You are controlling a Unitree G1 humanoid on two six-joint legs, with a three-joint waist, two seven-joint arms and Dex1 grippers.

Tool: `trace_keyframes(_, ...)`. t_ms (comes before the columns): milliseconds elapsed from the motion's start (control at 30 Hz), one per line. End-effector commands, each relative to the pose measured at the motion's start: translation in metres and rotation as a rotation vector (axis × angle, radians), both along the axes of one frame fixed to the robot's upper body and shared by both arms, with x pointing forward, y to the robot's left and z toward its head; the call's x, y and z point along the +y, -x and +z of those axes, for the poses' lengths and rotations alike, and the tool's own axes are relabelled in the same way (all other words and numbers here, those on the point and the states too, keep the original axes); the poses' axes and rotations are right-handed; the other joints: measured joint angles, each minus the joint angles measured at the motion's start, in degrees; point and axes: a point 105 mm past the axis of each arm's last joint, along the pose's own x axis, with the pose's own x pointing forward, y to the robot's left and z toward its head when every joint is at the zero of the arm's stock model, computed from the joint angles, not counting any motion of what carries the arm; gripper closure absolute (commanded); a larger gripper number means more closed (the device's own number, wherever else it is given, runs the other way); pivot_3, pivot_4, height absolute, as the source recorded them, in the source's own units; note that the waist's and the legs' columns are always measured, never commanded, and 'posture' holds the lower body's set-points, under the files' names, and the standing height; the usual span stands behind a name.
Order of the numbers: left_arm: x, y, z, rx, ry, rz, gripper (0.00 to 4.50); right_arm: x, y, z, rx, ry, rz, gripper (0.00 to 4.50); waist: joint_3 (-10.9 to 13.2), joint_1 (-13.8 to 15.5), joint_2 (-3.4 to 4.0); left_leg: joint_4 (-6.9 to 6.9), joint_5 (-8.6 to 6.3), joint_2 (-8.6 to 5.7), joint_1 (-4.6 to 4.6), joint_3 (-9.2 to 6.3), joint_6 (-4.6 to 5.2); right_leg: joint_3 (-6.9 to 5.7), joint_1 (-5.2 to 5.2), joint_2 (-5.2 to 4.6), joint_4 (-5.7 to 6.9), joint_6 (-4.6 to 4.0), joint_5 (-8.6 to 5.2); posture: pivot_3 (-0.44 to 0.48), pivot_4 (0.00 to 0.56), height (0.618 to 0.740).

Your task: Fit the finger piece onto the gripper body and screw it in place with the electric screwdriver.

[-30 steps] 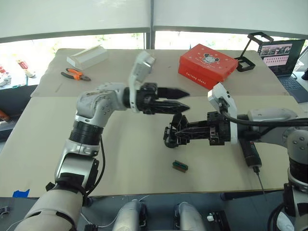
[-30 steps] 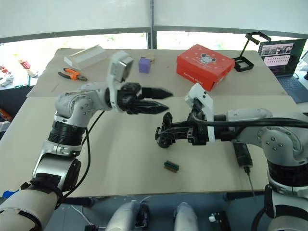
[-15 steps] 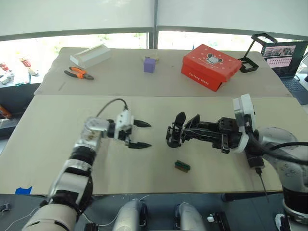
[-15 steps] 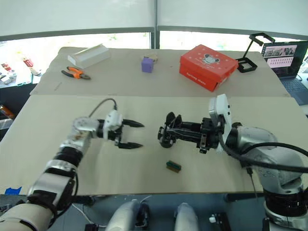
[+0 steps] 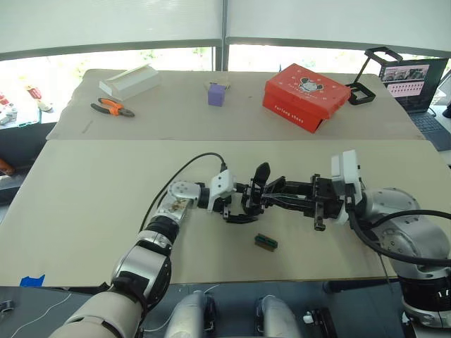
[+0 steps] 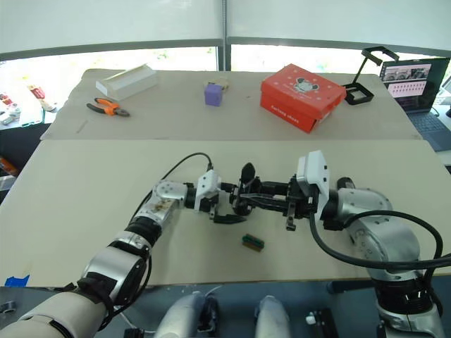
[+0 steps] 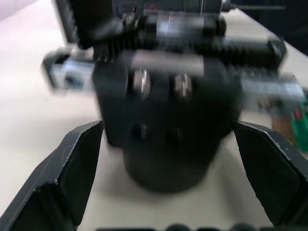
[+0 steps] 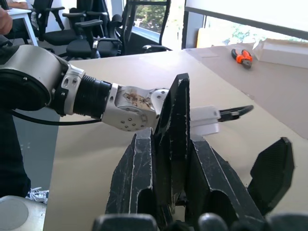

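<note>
Left gripper (image 5: 238, 205) has swung down from mid-air to the gripper body (image 5: 262, 198), fingers spread wide around its rounded base. Right gripper (image 5: 282, 200) grips the body well above the table (image 5: 84, 183). Likely a two-handed steadying; fitting not begun.

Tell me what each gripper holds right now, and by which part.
The right gripper grips the gripper body by one of its black fingers. The left gripper is open, its fingers flanking the rounded base without clamping it.
</note>
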Motion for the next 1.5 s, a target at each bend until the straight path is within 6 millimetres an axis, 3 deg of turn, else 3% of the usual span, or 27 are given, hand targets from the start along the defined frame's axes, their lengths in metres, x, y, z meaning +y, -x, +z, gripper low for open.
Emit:
trace_keyframes(33, -0.003, -0.001, 0.000, -0.019, -0.025, -0.008, 0.00, 0.004, 0.002, 0.006, -0.053, -0.007, 0.016, 4.09, 0.0, -0.1, 0.00, 0.01, 0.00, 0.00, -0.01, 0.01, 0.00, 0.00, -0.03, 0.00, 0.03, 0.00, 0.00, 0.000, 0.150, 0.740)
trace_keyframes(100, -0.004, -0.001, -0.001, -0.021, -0.027, -0.009, 0.00, 0.004, 0.001, 0.006, -0.053, -0.005, 0.018, 4.09, 0.0, -0.1, 0.00, 0.02, 0.00, 0.00, -0.02, 0.02, 0.00, 0.01, -0.10, 0.00, 0.23, -0.01, 0.00, 0.000, 0.150, 0.740)
trace_keyframes(133, -0.004, -0.001, -0.001, -0.022, -0.029, -0.011, 0.24, 0.005, 0.000, 0.005, -0.055, -0.003, 0.019, 4.09, 0.0, -0.1, 0.00, 0.03, 0.00, 0.00, -0.02, 0.02, 0.00, 0.01, -0.10, 0.00, 0.29, -0.01, -0.01, 0.000, 0.150, 0.740)
trace_keyframes(200, -0.004, 0.000, -0.003, -0.027, -0.040, -0.015, 0.79, 0.006, -0.001, 0.006, -0.058, -0.007, 0.018, 4.09, 0.0, -0.1, 0.00, 0.07, 0.00, 0.00, -0.02, 0.02, 0.00, 0.01, -0.11, -0.02, 0.28, -0.02, -0.01, 0.000, 0.150, 0.740)
trace_keyframes(300, -0.002, -0.001, -0.005, -0.026, -0.048, -0.009, 2.14, 0.009, -0.005, 0.005, -0.069, -0.012, 0.024, 4.09, 0.0, -0.1, 0.00, 0.09, 0.00, 0.00, -0.02, 0.02, 0.00, 0.02, -0.12, -0.04, 0.28, -0.02, -0.02, 0.000, 0.150, 0.740)
trace_keyframes(667, -0.004, -0.003, -0.008, -0.016, -0.030, 0.043, 2.10, 0.020, -0.021, -0.014, -0.058, 0.044, 0.033, 4.09, 0.0, 0.0, 0.00, 0.16, 0.00, -0.01, -0.03, 0.01, 0.00, 0.01, -0.11, -0.05, 0.34, -0.03, -0.02, 0.000, 0.150, 0.740)
trace_keyframes(1000, -0.006, -0.002, -0.009, 0.016, -0.004, 0.058, 2.10, 0.007, -0.030, -0.034, 0.006, 0.143, -0.019, 4.09, 0.0, 0.1, 0.03, 0.19, 0.00, -0.01, -0.02, 0.00, 0.00, 0.00, -0.10, -0.07, 0.36, -0.03, -0.02, 0.000, 0.150, 0.740)
trace_keyframes(1500, -0.005, 0.000, -0.010, 0.023, -0.009, 0.044, 2.10, 0.010, -0.039, -0.038, -0.002, 0.167, -0.025, 4.09, 0.0, -0.1, 0.04, 0.20, 0.00, 0.00, -0.02, -0.01, 0.00, 0.00, -0.10, -0.08, 0.37, -0.03, -0.02, 0.000, 0.150, 0.740)
